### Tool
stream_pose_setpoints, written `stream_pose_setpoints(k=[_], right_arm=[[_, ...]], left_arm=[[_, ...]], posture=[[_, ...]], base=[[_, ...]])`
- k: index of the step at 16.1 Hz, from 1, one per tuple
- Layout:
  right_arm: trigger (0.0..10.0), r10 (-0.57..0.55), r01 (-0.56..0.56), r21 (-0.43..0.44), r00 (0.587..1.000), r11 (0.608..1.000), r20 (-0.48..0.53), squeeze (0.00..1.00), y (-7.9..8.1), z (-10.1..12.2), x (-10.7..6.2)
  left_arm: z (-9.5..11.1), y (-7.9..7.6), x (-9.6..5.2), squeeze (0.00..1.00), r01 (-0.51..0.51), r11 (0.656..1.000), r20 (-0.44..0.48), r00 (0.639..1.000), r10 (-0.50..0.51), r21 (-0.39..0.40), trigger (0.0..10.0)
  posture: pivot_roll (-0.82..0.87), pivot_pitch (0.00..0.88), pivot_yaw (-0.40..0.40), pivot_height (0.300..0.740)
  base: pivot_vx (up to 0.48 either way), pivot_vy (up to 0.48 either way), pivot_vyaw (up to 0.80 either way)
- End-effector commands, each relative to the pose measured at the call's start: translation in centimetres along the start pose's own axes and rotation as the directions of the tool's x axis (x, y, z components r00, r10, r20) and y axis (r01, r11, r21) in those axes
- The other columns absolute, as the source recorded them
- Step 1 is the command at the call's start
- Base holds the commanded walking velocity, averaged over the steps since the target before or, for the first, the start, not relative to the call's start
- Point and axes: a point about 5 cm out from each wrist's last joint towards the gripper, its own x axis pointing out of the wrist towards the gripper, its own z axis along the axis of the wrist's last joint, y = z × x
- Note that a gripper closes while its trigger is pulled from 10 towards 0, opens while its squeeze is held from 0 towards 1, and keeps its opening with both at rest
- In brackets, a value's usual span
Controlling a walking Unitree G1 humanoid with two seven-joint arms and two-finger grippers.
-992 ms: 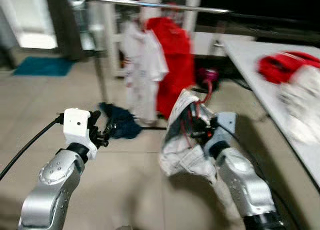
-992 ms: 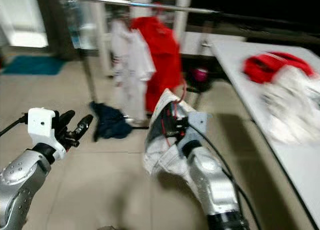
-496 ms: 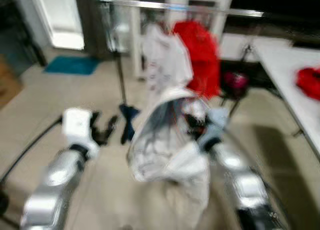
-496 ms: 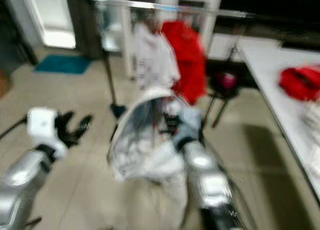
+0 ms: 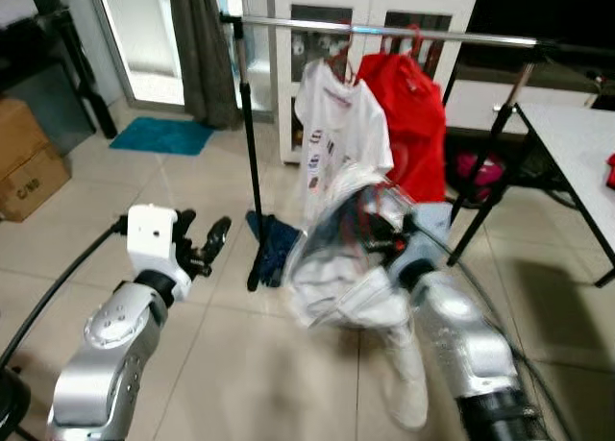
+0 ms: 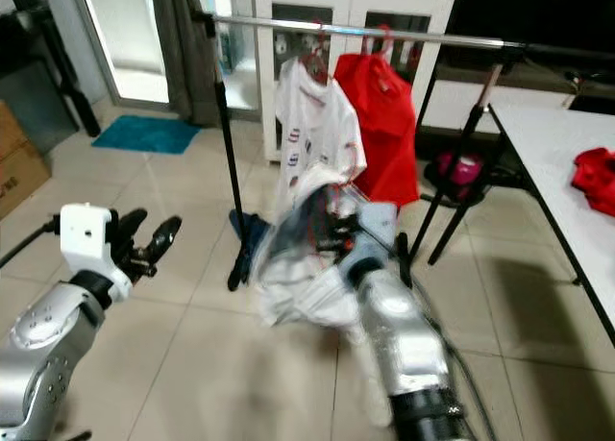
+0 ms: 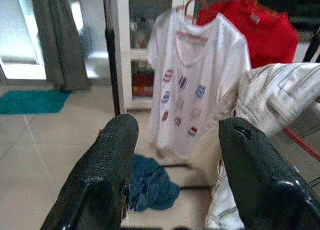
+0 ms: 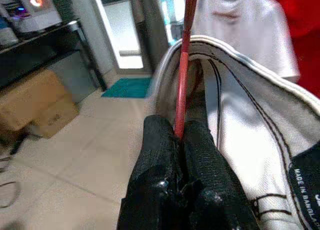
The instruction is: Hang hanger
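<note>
A tiled floor (image 5: 115, 191) carries a teal mat (image 5: 161, 135), a cardboard box (image 5: 29, 167), and a blue cloth (image 5: 274, 249) by the rack's pole.

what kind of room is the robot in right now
Probably a living or laundry area of a home: a clothes rail holding a white T-shirt and red shirt, a white glass-door cabinet, tiled floor.

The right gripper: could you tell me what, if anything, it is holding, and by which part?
The right gripper is shut on the red hanger, pinching its thin red wire, with a white garment draped on it. The left gripper is open, holding nothing.
</note>
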Motion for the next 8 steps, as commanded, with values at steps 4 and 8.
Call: stream_pose_setpoints(k=[4, 8], right_arm=[[10.0, -0.002, 0.003, -0.01, 0.995, 1.0, 0.096, 0.0, -0.8, 2.0, -0.8], [10.0, 0.016, -0.017, 0.005, 0.997, 1.0, 0.081, 0.0, -0.9, 1.7, -1.3]], left_arm=[[0.2, -0.9, 0.4, 0.0, 0.035, 0.999, 0.012, 0.999, -0.035, 0.003, 10.0], [0.4, -0.7, 0.4, 0.0, 0.023, 1.0, 0.028, 0.999, -0.022, -0.013, 10.0]], posture=[[-0.03, 0.0, 0.023, 0.727], [-0.02, 0.0, 0.01, 0.727]], base=[[0.333, 0.0, 0.0], [0.332, 0.0, 0.0]])
